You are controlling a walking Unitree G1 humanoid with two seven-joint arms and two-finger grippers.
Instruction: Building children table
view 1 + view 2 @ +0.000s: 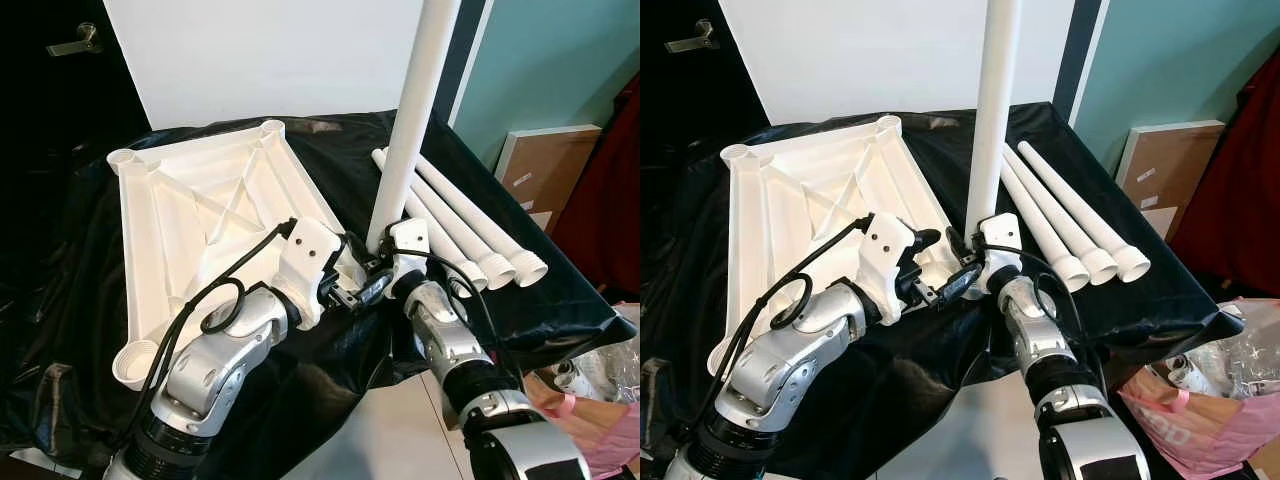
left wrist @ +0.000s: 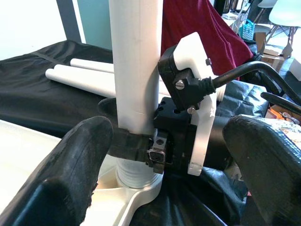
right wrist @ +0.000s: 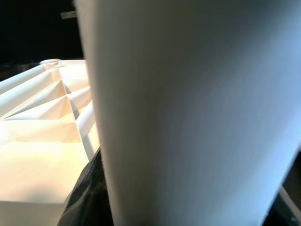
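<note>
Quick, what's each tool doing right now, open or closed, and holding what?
Left tool: open, fingers either side of the upright leg, not gripping it.
Right tool: closed on the upright leg near its base.

This looks like a room in a home, perhaps a spare or storage room. A desk (image 1: 560,300) draped in black cloth stands against a white panel (image 1: 280,50) and a teal wall (image 1: 550,60), beside a dark door with a lever handle (image 1: 78,42). A flat brown board leans nearby, and white chairs (image 2: 282,14) show faintly beyond.
</note>
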